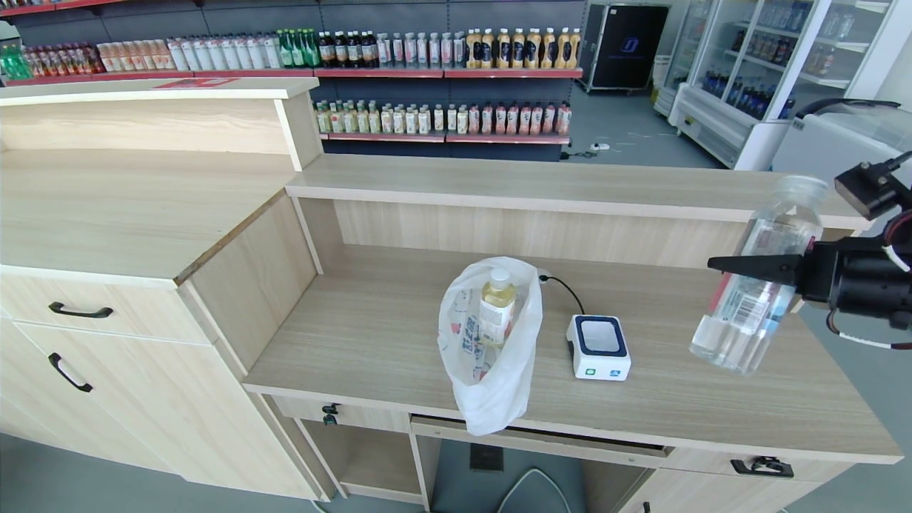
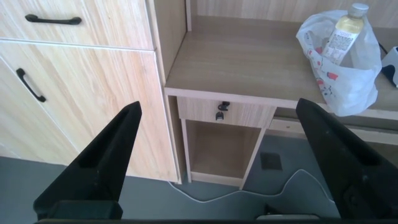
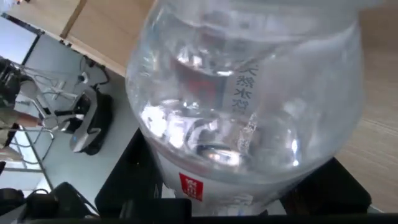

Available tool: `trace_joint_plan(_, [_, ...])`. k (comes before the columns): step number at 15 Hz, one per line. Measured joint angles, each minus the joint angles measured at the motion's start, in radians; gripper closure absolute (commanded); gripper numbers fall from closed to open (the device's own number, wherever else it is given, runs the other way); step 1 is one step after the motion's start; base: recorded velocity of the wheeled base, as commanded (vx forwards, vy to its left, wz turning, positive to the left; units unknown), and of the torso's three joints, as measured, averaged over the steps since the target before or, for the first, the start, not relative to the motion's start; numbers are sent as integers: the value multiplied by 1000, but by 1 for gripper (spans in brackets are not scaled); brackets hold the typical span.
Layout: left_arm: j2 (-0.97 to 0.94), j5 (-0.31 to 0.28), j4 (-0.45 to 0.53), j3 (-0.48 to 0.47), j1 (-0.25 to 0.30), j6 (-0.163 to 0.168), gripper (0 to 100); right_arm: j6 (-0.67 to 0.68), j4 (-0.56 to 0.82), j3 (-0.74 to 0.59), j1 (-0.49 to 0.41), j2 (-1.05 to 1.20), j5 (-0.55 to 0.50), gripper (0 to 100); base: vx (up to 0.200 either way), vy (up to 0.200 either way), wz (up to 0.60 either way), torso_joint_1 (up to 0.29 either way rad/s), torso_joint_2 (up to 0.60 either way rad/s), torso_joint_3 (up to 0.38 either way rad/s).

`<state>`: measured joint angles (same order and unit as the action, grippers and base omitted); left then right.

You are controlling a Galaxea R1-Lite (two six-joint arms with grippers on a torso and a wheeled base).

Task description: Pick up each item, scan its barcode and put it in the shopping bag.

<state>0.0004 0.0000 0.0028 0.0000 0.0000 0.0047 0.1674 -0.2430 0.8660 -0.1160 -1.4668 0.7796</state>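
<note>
Clear plastic bottle [image 1: 759, 278], water, tilted, cap toward the upper right; held in the air at the right edge of the head view, over the right end of the counter [image 1: 370, 335].
Right gripper [image 1: 734, 267]: clamped across the bottle's middle.
Left gripper [image 2: 217, 102]: spread wide, empty, low by the counter's front left.
Scanner [image 1: 598, 347]: white, window up, centre of frame, well apart from the bottle.
Bag [image 1: 499, 392]: white, just left of the scanner, slumped over the counter's front edge, tea bottle [image 1: 496, 303] upright inside.

Hazards, as judged:
- Smooth wall, tilted hold: the bottle may swivel or slip.
- Barcode not squared to the window: missed scan.
- Soft bag mouth partly taken: a careless drop may topple the tea bottle or drag the bag off the edge.
</note>
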Motion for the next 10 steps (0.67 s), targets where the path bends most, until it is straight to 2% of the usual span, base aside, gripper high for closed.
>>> trace_joint_plan(1, [0,0,0,0,-1,0,0,1,22,-1,27,30,2,100,0,0,0,0,0,0])
trace_joint_plan(5, [0,0,0,0,0,0,0,17,161,6,278,182,20,100,0,0,0,0,0,0])
trace_joint_plan(7, [0,0,0,0,0,0,0,35,202,20,372,246,15,100,0,0,0,0,0,0])
trace_joint_plan(10, [0,0,0,0,0,0,0,41,214,44,467,311,13,100,0,0,0,0,0,0])
